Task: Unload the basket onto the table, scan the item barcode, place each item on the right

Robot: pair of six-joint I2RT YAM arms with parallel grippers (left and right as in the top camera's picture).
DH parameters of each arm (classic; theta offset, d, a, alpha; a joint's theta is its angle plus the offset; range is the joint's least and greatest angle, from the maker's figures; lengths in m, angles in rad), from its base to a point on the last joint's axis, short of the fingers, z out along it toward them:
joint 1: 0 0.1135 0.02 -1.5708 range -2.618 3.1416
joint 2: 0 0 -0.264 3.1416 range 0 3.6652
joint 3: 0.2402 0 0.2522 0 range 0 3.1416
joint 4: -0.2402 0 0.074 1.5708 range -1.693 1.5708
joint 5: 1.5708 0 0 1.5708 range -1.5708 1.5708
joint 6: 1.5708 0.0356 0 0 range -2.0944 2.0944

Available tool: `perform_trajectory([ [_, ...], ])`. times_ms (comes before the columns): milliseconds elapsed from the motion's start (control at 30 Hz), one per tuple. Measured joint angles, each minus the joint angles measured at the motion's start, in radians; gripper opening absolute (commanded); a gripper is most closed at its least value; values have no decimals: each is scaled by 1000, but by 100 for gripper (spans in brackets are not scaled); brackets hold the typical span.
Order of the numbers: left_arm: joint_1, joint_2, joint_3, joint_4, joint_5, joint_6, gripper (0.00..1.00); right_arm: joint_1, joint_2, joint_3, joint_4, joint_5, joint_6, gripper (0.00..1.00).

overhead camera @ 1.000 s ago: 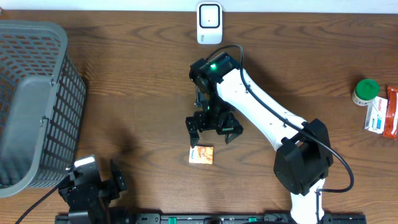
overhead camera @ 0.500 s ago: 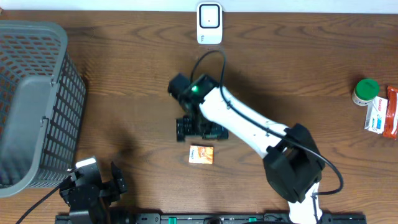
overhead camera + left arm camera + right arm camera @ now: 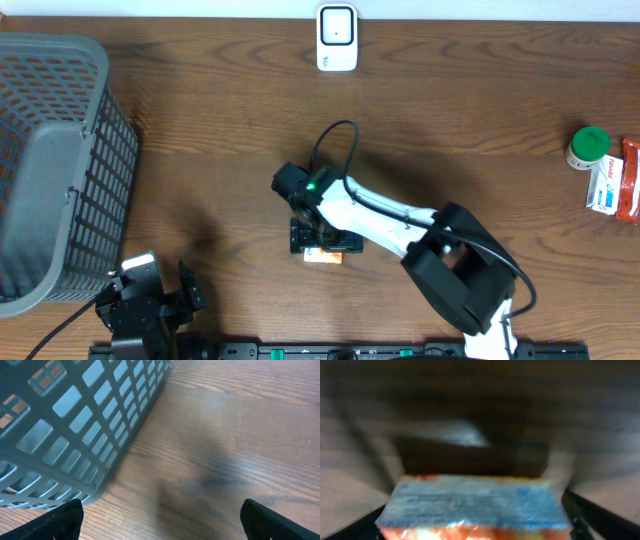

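The item (image 3: pixel 323 257) is a small orange box lying flat on the wooden table; only its orange near edge shows under my right gripper (image 3: pixel 326 240). In the right wrist view the box (image 3: pixel 475 502) is blurred, blue-white on top and orange in front. It fills the gap of the right gripper (image 3: pixel 477 524), which is open with one dark finger on each side. The white barcode scanner (image 3: pixel 336 37) stands at the table's far edge. My left gripper (image 3: pixel 168 298) rests open at the near left corner; the left wrist view shows the grey basket's wall at the upper left and bare wood between the fingers of the left gripper (image 3: pixel 160 522).
A grey mesh basket (image 3: pixel 60 160) fills the left side, and its wall (image 3: pixel 75 425) is close to the left gripper. At the right edge stand a green-lidded jar (image 3: pixel 587 147) and some flat packets (image 3: pixel 612 182).
My right arm swung left and toward the near edge, coming down over the orange box, which now sits between its fingers. The fingers have begun to narrow. The left arm stayed still.
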Motion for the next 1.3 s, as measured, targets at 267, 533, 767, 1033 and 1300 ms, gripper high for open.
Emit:
perform_trajectory([
  [267, 0, 0, 0, -1, 0, 0, 99, -3, -54, -73, 72, 4, 16, 44],
  [533, 0, 0, 0, 0, 0, 0, 98, -23, -52, -66, 68, -70, -14, 47],
  [767, 0, 0, 0, -1, 0, 0, 99, -105, -44, -3, -131, -279, -154, 48],
  [1033, 0, 0, 0, -1, 0, 0, 99, -271, -44, 179, -426, -448, -369, 49],
  [1300, 0, 0, 0, -1, 0, 0, 99, -373, -44, 247, -554, -485, -467, 48],
])
